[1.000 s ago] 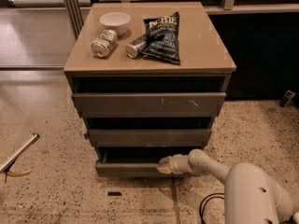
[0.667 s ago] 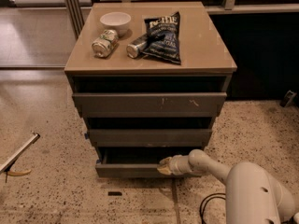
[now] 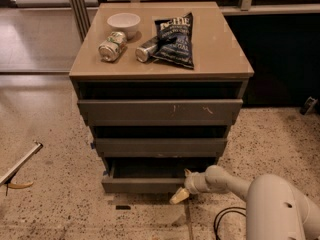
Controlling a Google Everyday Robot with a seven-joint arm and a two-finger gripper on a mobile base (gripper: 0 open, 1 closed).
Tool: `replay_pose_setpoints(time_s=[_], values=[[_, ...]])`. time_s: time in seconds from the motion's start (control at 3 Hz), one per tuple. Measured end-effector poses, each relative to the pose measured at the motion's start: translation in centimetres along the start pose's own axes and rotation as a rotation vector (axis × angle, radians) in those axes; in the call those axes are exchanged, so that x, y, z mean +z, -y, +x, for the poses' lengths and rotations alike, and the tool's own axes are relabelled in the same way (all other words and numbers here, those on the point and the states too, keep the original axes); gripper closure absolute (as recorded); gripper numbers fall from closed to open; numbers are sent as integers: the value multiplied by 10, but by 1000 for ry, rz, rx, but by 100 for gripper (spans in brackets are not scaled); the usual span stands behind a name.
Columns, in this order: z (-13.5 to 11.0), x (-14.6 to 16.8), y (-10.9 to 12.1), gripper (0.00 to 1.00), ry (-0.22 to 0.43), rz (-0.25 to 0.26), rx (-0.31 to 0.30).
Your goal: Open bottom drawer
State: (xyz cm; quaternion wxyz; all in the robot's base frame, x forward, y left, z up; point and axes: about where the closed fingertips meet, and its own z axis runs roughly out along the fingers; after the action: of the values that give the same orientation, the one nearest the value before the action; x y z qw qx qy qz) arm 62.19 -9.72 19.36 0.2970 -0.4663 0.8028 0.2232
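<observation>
The bottom drawer [image 3: 145, 185] is a dark grey flat front at the foot of the cabinet, pulled out a little, with a dark gap above its top edge. My gripper [image 3: 181, 193] is at the drawer's right end, wide open, one pale fingertip hanging below the front's bottom edge near the right corner. My white arm [image 3: 235, 184] reaches in from the lower right.
Above are the middle drawer [image 3: 160, 147] and the scratched top drawer [image 3: 160, 112]. On the cabinet top sit a white bowl [image 3: 124, 23], two lying cans [image 3: 112, 46] and a dark chip bag [image 3: 175, 40]. A black cable [image 3: 225, 219] lies on the speckled floor.
The gripper stays at the drawer's right end, now opened wide. The drawer gap looks much the same.
</observation>
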Motion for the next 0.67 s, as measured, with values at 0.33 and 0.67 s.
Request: replay_pose_setpoints(time_s=[0.33, 0.67], values=[[0, 0, 0, 0, 0, 0, 0], [1, -1, -12, 0, -37, -7, -37]])
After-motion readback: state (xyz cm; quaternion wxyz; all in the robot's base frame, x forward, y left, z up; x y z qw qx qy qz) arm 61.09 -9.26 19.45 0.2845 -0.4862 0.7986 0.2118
